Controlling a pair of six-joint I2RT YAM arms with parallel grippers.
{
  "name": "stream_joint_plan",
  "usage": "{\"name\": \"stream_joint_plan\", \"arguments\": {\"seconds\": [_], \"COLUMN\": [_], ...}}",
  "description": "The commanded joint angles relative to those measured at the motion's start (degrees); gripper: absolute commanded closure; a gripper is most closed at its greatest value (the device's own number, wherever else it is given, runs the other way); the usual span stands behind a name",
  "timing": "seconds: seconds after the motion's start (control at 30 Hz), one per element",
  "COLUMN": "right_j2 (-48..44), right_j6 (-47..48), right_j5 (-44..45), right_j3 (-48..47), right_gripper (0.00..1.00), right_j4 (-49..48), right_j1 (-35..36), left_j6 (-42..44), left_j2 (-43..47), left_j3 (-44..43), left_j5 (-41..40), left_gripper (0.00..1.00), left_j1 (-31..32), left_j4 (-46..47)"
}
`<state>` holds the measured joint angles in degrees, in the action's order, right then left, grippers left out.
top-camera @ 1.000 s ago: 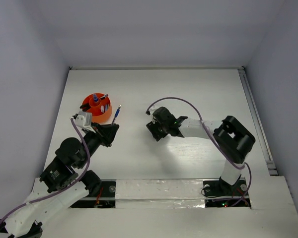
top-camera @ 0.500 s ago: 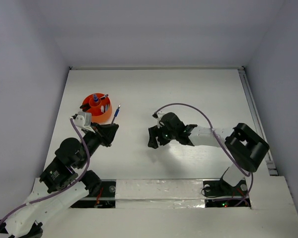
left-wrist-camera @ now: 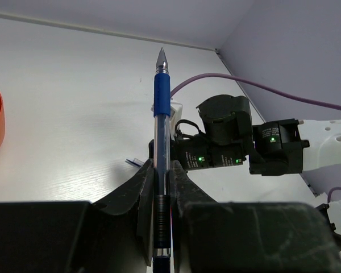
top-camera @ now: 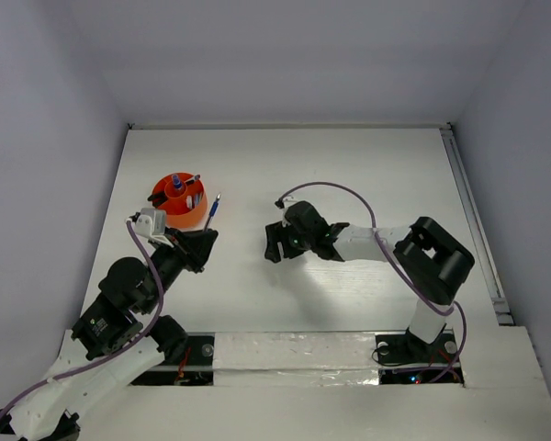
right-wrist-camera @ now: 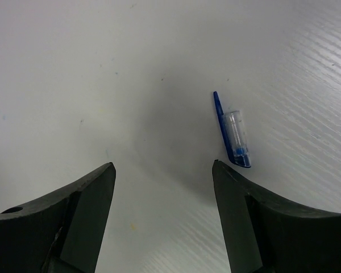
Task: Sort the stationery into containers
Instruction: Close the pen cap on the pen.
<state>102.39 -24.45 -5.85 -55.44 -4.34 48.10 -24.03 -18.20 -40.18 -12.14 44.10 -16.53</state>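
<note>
Stationery [top-camera: 191, 195]: several pieces stand in the orange cup [top-camera: 178, 221] at the far left of the bench [top-camera: 349, 175]. 1 blue pen [left-wrist-camera: 162, 94] is clenched upright in the left hand [left-wrist-camera: 161, 170], tip away from the wrist, with the barrel pinched between the 2 fingers. From above, this pen sits just right of the cup, close to the rim but not over it. The right hand [right-wrist-camera: 163, 168] is released, its jaws standing wide and holding nothing, and it hovers low over bare bench near the middle. A clear cap [right-wrist-camera: 236, 133] with a blue clip lies flat on the bench just past 1 fingertip, outside the gap rather than between the fingers. My reading is that 2 steps are running: the left is holding its pen still beside the cup, and the right is lining up on the cap. For the next move, the left needs to keep holding the pen still while the right fetches the cap. The right needs a small sideways shift to straddle the cap before closing. The cap is small and flat, so it may skid. Against 1 second ago, the right hand has swung left and lower toward the bench centre, while the left arm, pen and cup look unchanged.
</note>
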Motion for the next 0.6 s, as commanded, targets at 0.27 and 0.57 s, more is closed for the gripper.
{"name": "stream_joint_plan", "arguments": {"seconds": [0.27,0.57], "right_j2": [3.16,7.12], "right_j6": [1.59,3.88], "right_j5": [7.24,8.48], "right_j3": [-3.70,-9.15], "right_gripper": [0.25,0.24], "right_j4": [2.84,4.16], "right_j1": [-1.16,-2.92], "left_j6": [0.83,1.09], "left_j2": [-0.35,-0.96], "left_j3": [-0.07,0.02], "left_j5": [0.89,2.30], "left_gripper": [1.00,1.00], "left_j1": [-1.29,-2.52], "left_j4": [2.38,2.82]}}
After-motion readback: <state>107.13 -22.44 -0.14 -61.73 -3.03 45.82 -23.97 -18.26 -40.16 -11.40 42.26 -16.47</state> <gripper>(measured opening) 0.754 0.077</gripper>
